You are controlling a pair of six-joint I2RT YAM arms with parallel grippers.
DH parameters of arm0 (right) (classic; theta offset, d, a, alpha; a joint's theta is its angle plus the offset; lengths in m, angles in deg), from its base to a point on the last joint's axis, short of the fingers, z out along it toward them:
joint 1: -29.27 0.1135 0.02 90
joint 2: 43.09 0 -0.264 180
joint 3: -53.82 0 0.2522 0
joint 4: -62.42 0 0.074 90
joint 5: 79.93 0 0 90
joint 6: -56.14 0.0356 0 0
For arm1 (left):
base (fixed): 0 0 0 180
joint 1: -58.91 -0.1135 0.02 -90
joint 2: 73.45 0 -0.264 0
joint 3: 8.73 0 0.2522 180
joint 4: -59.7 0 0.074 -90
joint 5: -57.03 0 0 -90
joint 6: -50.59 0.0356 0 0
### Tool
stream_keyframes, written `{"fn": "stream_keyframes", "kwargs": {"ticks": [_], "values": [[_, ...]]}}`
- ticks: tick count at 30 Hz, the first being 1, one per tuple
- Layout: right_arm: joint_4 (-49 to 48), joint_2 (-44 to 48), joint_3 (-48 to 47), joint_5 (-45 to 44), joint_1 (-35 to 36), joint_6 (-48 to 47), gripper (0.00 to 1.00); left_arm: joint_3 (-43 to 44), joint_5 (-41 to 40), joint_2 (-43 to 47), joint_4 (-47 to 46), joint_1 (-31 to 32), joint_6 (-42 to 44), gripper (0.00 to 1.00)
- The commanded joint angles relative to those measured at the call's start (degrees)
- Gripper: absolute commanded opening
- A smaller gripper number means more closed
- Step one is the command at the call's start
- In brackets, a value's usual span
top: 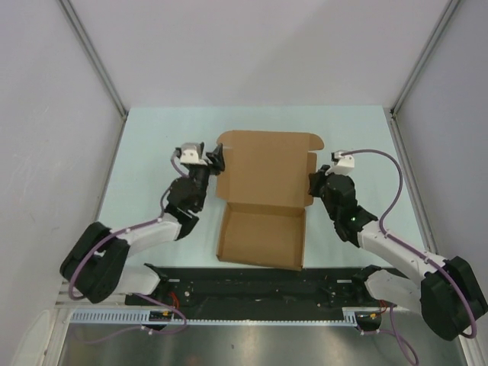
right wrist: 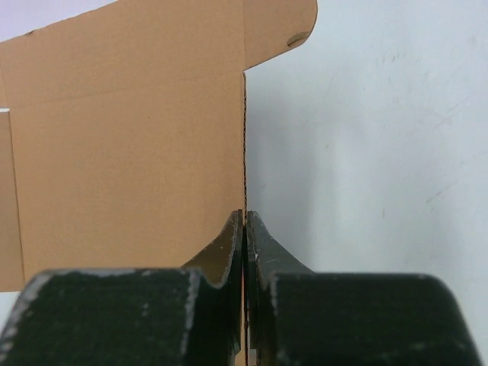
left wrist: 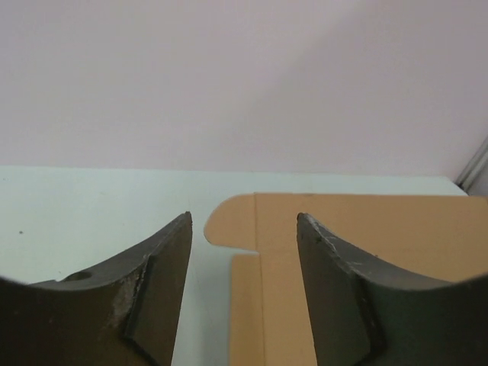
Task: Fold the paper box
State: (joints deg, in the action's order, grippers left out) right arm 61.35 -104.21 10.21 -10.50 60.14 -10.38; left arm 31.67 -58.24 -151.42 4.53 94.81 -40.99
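Observation:
The paper box (top: 267, 164) lies in the middle of the table, a brown cardboard sheet with its lid panel raised at the far side and a shallow tray (top: 261, 236) formed at the near side. My left gripper (top: 218, 158) sits at the lid's left edge. Its jaws are open in the left wrist view (left wrist: 243, 217), with the box's rounded tab and side strip (left wrist: 244, 229) lying below and between them, untouched. My right gripper (top: 313, 183) is at the lid's right edge. It is shut (right wrist: 244, 213) on a thin cardboard side flap seen edge-on, with the paper box's panel (right wrist: 130, 137) to its left.
The pale table top (top: 152, 137) extends on both sides of the box. A black rail (top: 259, 286) with cables runs along the near edge between the arm bases. White walls and metal posts (top: 99, 61) close in the back and sides.

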Motion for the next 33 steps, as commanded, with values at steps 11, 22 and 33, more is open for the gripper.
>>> {"fn": "stream_keyframes", "kwargs": {"ticks": [11,22,33], "values": [[-8.7,-3.2,-4.5,1.4,-6.8,-2.1,0.00,16.8,50.0,0.1,32.4,-23.6,-30.3,0.97],[-8.1,-7.2,-7.3,5.0,-8.2,-2.4,0.00,22.7,59.6,-13.8,30.1,-23.8,-30.1,0.91],[-8.6,-9.8,-7.9,4.1,-8.0,-3.4,0.00,22.0,61.1,-19.8,19.0,-23.1,-31.6,0.35]]}}
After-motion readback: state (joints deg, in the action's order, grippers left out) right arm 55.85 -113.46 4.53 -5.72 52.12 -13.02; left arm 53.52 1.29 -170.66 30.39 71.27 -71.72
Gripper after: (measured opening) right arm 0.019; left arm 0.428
